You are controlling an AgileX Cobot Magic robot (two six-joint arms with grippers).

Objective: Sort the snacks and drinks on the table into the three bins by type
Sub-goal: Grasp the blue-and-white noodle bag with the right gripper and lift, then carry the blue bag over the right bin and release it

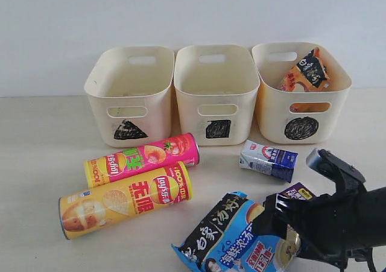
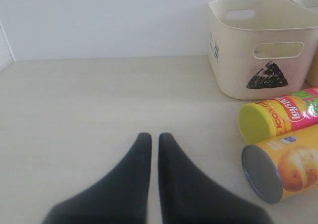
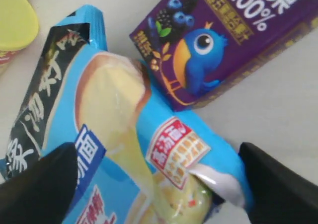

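My right gripper (image 1: 274, 236) (image 3: 156, 154) is shut across the width of the blue-black packet (image 1: 223, 236) (image 3: 114, 114) at the table's front, one finger on each side edge. The dark purple carton (image 1: 298, 192) (image 3: 218, 40) lies just behind it. A white and blue carton (image 1: 268, 158) lies before the circle bin (image 1: 271, 112). The pink-yellow tube (image 1: 145, 158) (image 2: 285, 114) and yellow-orange tube (image 1: 126, 199) (image 2: 293, 167) lie side by side. My left gripper (image 2: 154, 137) is shut and empty above bare table (image 2: 74, 110), left of the tubes' ends.
The triangle bin (image 1: 102, 112) (image 2: 233, 60) and the square bin (image 1: 193, 112) stand at the back beside the circle bin, which holds an orange-black packet (image 1: 306, 72). A white wall rises behind the bins. A tube's yellow lid (image 3: 15, 20) shows by the packet's corner.
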